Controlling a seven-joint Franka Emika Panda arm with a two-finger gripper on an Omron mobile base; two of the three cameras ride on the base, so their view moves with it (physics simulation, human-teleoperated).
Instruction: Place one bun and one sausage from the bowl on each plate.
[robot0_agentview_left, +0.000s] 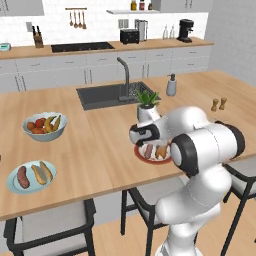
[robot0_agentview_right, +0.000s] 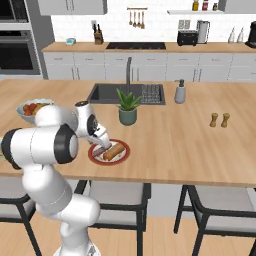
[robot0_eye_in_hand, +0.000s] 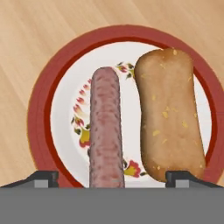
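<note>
The white plate with a red rim (robot0_eye_in_hand: 39, 113) lies on the wooden island near its front edge, also seen from the base cameras (robot0_agentview_left: 138, 153) (robot0_agentview_right: 92, 155). A brown sausage (robot0_eye_in_hand: 105, 127) and a tan bun (robot0_eye_in_hand: 168, 113) lie side by side on it. My gripper (robot0_eye_in_hand: 113, 178) hangs just above this plate (robot0_agentview_left: 148, 146) (robot0_agentview_right: 103, 145), open, its fingertips standing wide on either side of the sausage without touching it. At the left, the pale blue plate (robot0_agentview_left: 12, 184) carries a sausage (robot0_agentview_left: 23, 176) and a bun (robot0_agentview_left: 42, 172). The bowl is out of the hand camera's view.
A white fruit bowl (robot0_agentview_left: 44, 125) stands at the left of the island. A potted plant (robot0_agentview_left: 147, 102) rises just behind the red-rimmed plate. Behind it are the sink (robot0_agentview_left: 107, 95) and a soap dispenser (robot0_agentview_left: 171, 86). Two shakers (robot0_agentview_right: 220, 120) stand at the right. Chairs line the front edge.
</note>
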